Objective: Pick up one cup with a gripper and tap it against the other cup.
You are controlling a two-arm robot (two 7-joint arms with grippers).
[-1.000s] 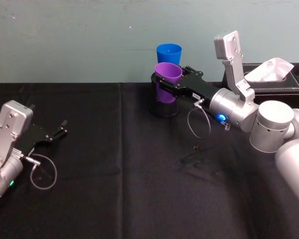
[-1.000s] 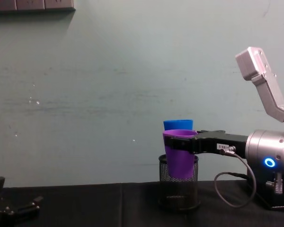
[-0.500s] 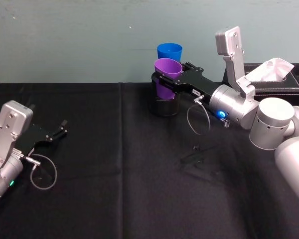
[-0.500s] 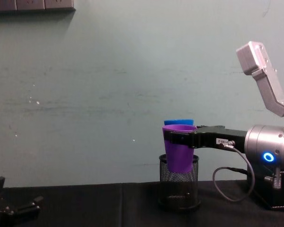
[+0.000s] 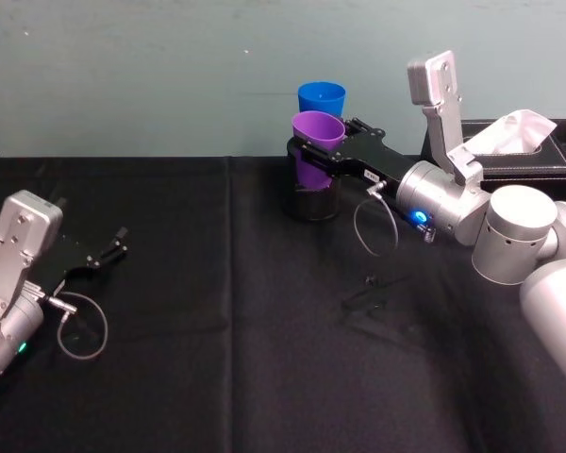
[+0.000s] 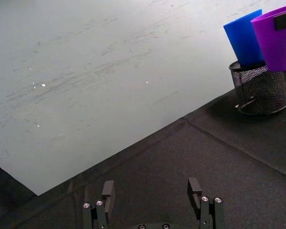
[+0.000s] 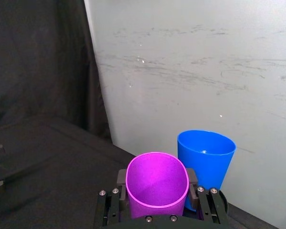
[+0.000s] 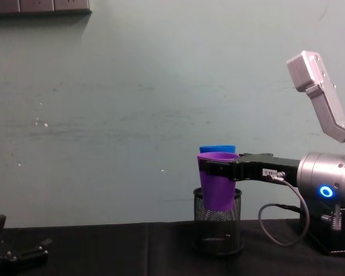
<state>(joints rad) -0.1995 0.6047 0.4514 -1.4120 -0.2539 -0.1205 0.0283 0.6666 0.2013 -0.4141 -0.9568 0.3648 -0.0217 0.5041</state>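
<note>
Jaws raised purple cup [image 5: 318,134] beside blue cup [image 5: 320,99].

Head view looks down on the counter [image 5: 217,330]. Chest view sits low, facing the wall [image 8: 103,115]. Both wrist views look forward. All four share the purple cup [image 7: 157,183] and blue cup [image 7: 207,157].

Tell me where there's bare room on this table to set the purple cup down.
Widest bare patch: the black cloth between the left gripper and the mesh pot, forward to the near edge. Crowded at the back: pot, blue cup, and the right gripper holding the purple cup; tissue box to its right.
</note>
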